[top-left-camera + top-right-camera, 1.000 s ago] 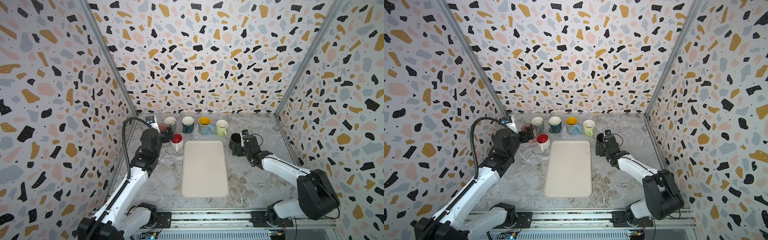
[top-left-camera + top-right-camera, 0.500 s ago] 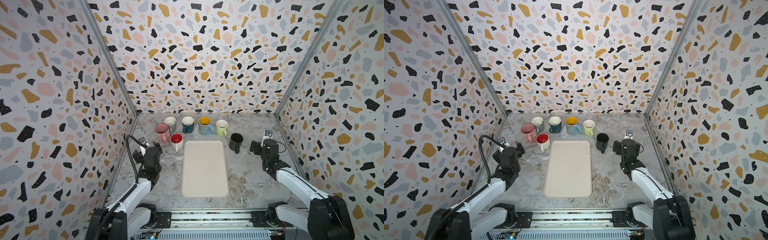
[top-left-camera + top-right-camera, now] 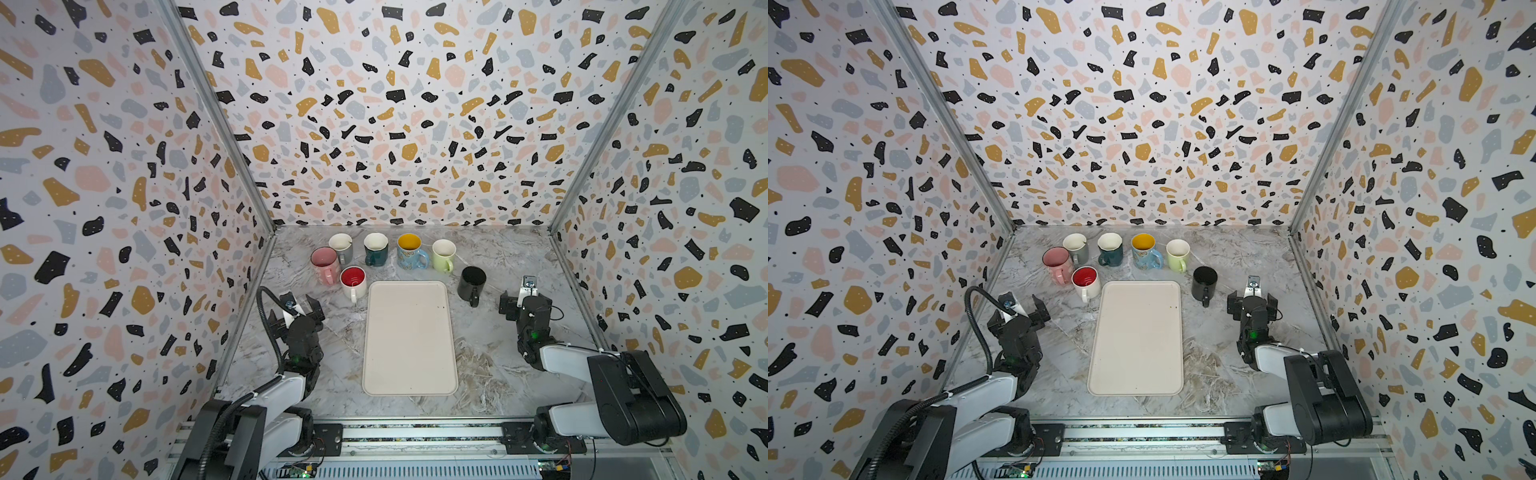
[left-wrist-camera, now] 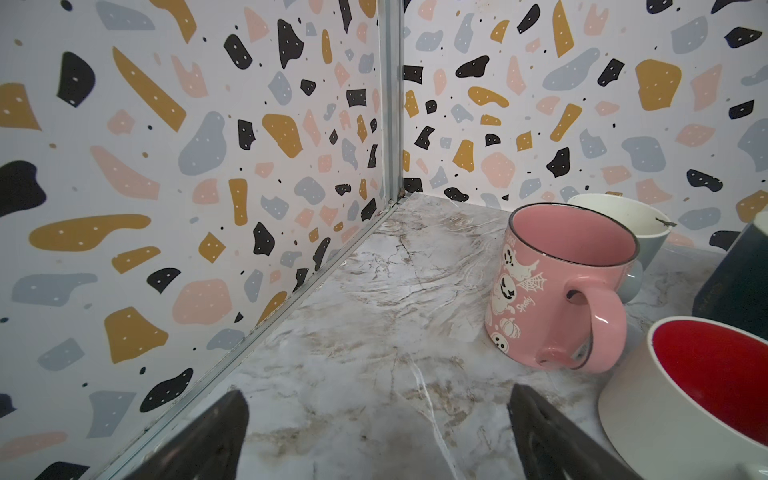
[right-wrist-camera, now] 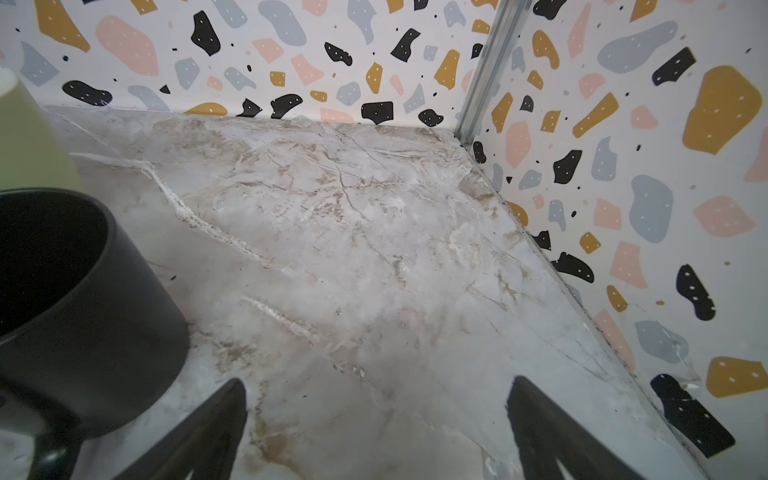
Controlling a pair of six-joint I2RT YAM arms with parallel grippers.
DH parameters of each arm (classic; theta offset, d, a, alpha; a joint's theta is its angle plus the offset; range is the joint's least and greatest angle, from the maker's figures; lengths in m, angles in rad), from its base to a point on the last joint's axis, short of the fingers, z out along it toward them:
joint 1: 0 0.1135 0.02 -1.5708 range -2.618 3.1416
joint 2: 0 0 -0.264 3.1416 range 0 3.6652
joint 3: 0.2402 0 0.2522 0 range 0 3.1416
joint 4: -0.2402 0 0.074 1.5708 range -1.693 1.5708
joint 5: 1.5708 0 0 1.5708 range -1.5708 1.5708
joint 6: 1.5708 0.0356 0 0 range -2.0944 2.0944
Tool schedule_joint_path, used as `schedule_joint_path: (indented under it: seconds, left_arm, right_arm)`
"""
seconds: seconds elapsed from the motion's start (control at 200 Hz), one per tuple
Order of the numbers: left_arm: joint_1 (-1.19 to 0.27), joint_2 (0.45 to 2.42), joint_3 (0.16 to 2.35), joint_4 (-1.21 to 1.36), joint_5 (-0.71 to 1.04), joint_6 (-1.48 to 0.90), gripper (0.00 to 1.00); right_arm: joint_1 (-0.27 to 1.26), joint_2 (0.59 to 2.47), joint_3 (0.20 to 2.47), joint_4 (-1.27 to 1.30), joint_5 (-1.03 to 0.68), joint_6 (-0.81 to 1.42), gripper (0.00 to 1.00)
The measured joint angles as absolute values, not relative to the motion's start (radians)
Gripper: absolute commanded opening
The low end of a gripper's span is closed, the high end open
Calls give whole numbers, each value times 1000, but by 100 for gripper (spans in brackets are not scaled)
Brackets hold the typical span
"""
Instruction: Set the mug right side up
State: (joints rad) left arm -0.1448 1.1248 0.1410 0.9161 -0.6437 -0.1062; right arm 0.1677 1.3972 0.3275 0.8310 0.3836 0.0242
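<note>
L end effector & R end effector both open, hovering low.

table: marble top | centre: cream tray | beyond tray: seven mugs, mouths up

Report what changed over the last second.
The left end effector drew back from the pink mug toward the front rail. The right end effector likewise backed away from the black mug. Both are open and empty. Both mugs stayed upright where they were, and the tray did not move.
</note>
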Motion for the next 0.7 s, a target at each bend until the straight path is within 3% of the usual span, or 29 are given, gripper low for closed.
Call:
schedule_joint_path:
  seconds: [0.355, 0.701]
  left_arm:
    - [-145, 1381, 43, 1260, -495, -17, 97]
    - [-128, 1420, 163, 1221, -474, -12, 100]
  right_arm:
    - [165, 1457, 252, 1074, 285, -9, 99]
    - [111, 1479, 292, 1064, 170, -7, 99]
